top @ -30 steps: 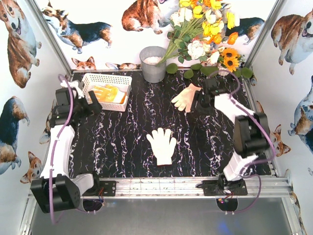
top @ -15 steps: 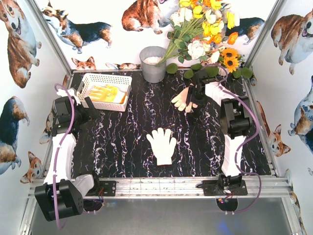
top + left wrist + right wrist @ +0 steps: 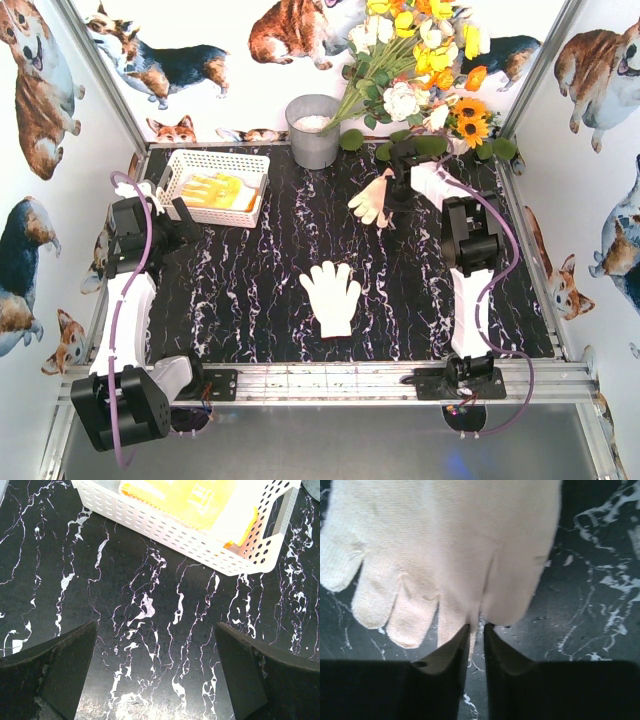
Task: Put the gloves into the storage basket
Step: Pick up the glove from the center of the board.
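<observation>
The white lattice storage basket (image 3: 205, 160) stands at the back left and holds a yellow glove (image 3: 220, 190) with an orange cuff. Both show in the left wrist view, basket (image 3: 165, 532) and yellow glove (image 3: 185, 500). My left gripper (image 3: 190, 215) (image 3: 155, 625) is open and empty, just in front of the basket. A cream-white glove (image 3: 332, 295) lies flat at the table's middle. My right gripper (image 3: 392, 192) (image 3: 476, 626) is shut on a peach-tan glove (image 3: 372, 200) (image 3: 445, 540), which rests on the table at the back right.
A grey metal bucket (image 3: 313, 130) stands at the back centre. A bunch of flowers (image 3: 420, 70) with leaves overhangs the back right corner, close behind the right gripper. Walls enclose the dark marbled table (image 3: 250, 290) on three sides.
The right arm has swung left and folded upright, carrying the peach-tan glove a little left and back. The left arm shifted slightly left, then stayed still.
</observation>
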